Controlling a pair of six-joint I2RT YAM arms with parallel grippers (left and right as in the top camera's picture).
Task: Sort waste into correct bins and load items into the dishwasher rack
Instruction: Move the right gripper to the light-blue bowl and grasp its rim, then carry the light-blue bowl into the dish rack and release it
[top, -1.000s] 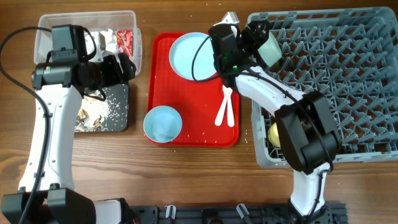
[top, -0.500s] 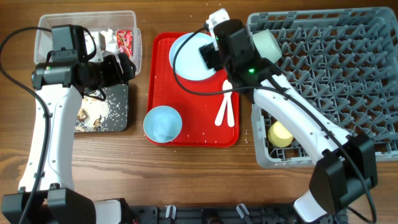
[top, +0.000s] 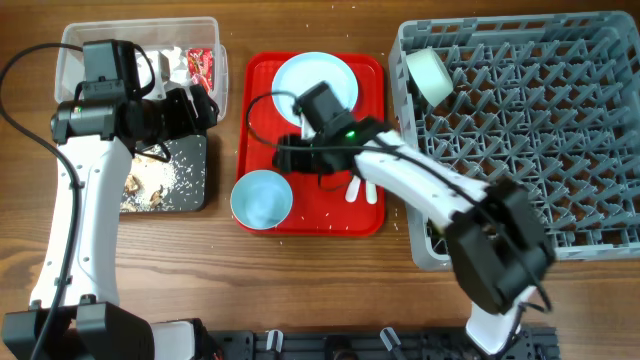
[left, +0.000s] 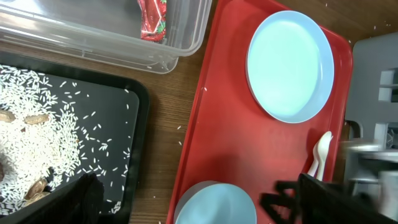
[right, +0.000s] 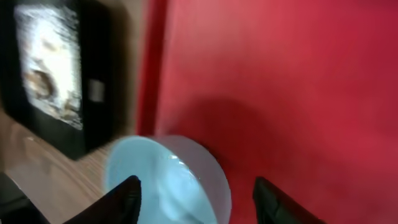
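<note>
My right gripper (top: 285, 158) (right: 199, 194) is open and empty, low over the flat red tray (top: 320, 215), just above the pale blue bowl (top: 262, 198) (right: 168, 180). The pale blue plate (top: 315, 80) (left: 289, 65) lies at the tray's far end. The white spoon and fork (top: 358, 188) (left: 320, 152) are partly under my right arm. The pale green bowl (top: 428, 75) stands in the grey dishwasher rack (top: 540, 130). My left gripper (top: 198, 105) (left: 186, 194) is open and empty above the seam between the clear tub (top: 140, 45) and the black tray (top: 170, 185). The yellow cup is hidden.
The clear tub holds the red wrapper (top: 203, 65) (left: 152, 15) and white tissue (top: 172, 65). Rice and brown scraps (left: 43, 130) lie in the black tray. Loose grains dot the wood beside the red tray. The rack fills the right side.
My right gripper let go of the green bowl in the rack and swung left and down over the red tray to the blue bowl. The left arm has not moved.
</note>
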